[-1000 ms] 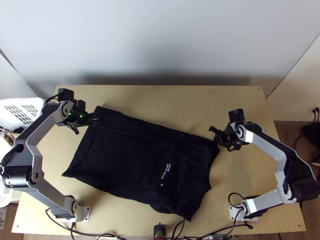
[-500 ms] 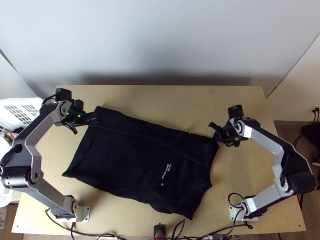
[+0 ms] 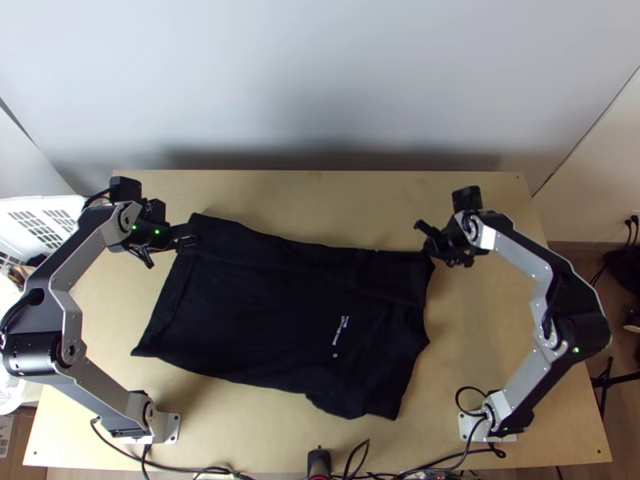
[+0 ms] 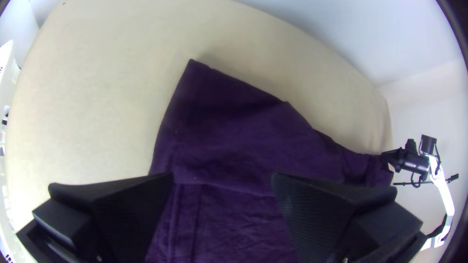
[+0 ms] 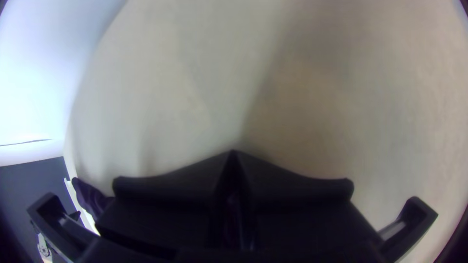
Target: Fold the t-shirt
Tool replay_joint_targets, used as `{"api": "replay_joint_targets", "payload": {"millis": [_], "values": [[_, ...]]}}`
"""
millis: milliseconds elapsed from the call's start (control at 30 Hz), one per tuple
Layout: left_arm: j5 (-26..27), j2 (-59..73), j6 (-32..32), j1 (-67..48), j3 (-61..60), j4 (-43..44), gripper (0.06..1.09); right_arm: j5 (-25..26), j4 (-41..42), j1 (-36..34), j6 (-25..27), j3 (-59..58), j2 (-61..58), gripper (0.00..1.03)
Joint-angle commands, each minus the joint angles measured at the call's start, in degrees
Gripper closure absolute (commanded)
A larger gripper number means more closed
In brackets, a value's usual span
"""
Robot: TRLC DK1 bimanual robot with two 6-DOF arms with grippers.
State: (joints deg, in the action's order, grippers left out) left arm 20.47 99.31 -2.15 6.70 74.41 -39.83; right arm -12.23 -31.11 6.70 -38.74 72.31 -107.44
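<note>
Right gripper [image 5: 234, 156] grasping black cloth t-shirt [image 3: 264, 304] by far-right corner: draw taut gently; left gripper [image 4: 223, 179] released, far left.

"What does the t-shirt [image 3: 272, 312] look like?"

"Black, with small pale print [image 3: 339, 330] nearer its right end and a stitched hem [image 3: 170, 300] along its left end."

"Laid out flat?"

"Broadly spread over the middle of the table [image 3: 488, 344], at a slant. One corner points to the table's far left corner; its ragged lower right part comes down towards the near edge."

"Any creases?"

"A long one, beside a smooth band along its far side."

"And the far right corner?"

"Pinched in the right claw [image 3: 430, 246]."
</note>
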Motion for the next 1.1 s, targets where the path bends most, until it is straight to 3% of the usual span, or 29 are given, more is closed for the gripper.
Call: {"api": "replay_joint_targets", "payload": {"millis": [0,733,967,1000,1067], "values": [[0.0,0.1,-0.1,0.5,-0.1,0.0,0.11,0.2,-0.1,-0.5,0.3,8.8,-6.4,1.0],[0.4,0.2,-1.4,0.4,-0.7,0.7,0.11,2.4,-7.3,-1.5,3.2,47.9,-27.9,1.0],[0.4,0.1,-1.9,0.0,-0.8,1.2,0.11,2.3,-7.9,-1.0,3.4,53.2,-29.4,1.0],[0.4,0.0,-2.1,-0.1,-0.9,1.2,0.11,2.3,-7.9,-0.9,4.7,53.1,-29.3,0.98],[0.4,-0.1,-2.2,-0.1,-0.9,1.3,0.11,2.3,-9.4,-0.9,6.3,52.9,-28.9,0.81]]}}
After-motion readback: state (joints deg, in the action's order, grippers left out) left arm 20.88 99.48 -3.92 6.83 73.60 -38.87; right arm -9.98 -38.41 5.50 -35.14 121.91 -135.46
